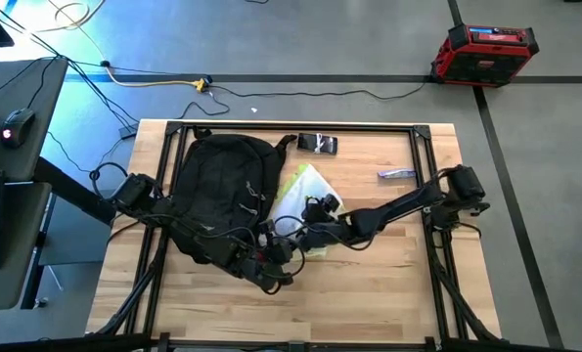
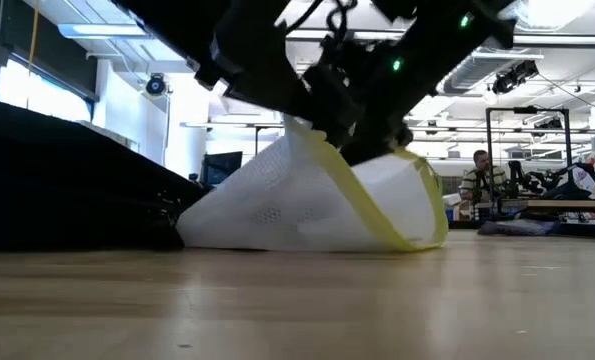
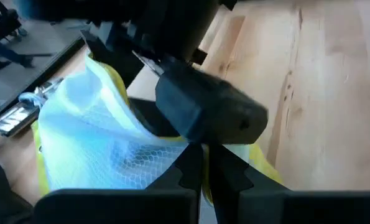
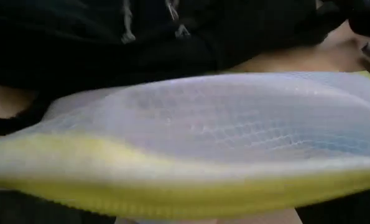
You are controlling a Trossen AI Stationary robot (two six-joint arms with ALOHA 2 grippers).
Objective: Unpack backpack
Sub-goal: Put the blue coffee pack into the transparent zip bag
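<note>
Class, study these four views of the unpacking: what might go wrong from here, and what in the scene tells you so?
1. The white mesh pouch leans tilted against the backpack; it may flop over or slide.
2. The right gripper and left gripper crowd close around the pouch, so the arms might collide.

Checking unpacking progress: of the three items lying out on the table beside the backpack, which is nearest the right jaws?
The white mesh pouch with yellow trim, right under the right gripper. The dark packet and small purple wrapper lie farther back, untouched.
</note>
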